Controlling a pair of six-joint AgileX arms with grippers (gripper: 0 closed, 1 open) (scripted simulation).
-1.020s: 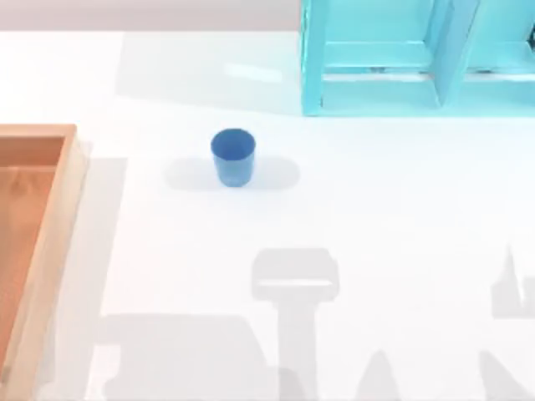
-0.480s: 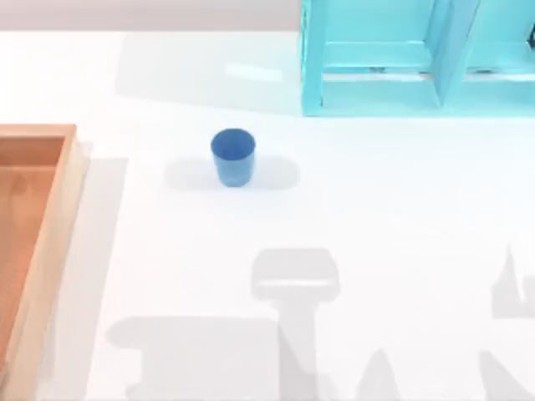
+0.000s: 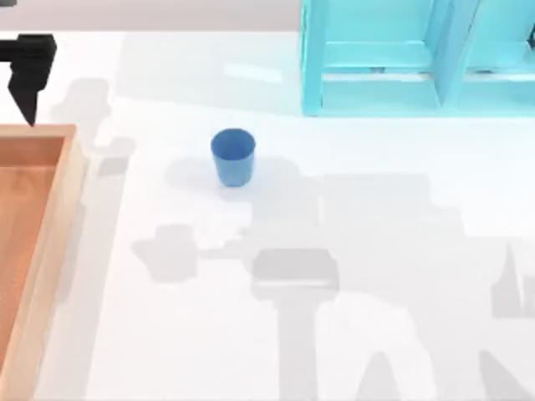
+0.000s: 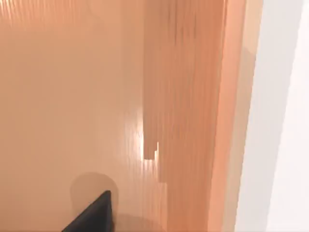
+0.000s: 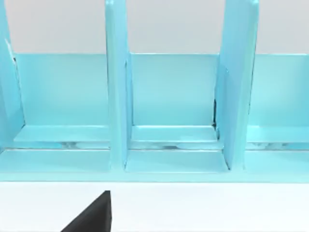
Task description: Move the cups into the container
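A plain white desk (image 3: 376, 251) carries soft grey shadows. Along its left edge lies the wooden container (image 3: 33, 251). The blue cup (image 3: 232, 156) stands upright on bare desk, well apart from it. Farther back, the left end effector (image 3: 29, 71) hangs above the container's far corner; its fingers' spacing cannot be told. A turquoise cabinet (image 3: 401, 58) stands at the far right.

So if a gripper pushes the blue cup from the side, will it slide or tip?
The blue cup stands upright and tapers to a narrower base, so a high push would probably tip it. Tipped, it would likely roll in a curve. It looks rigid.
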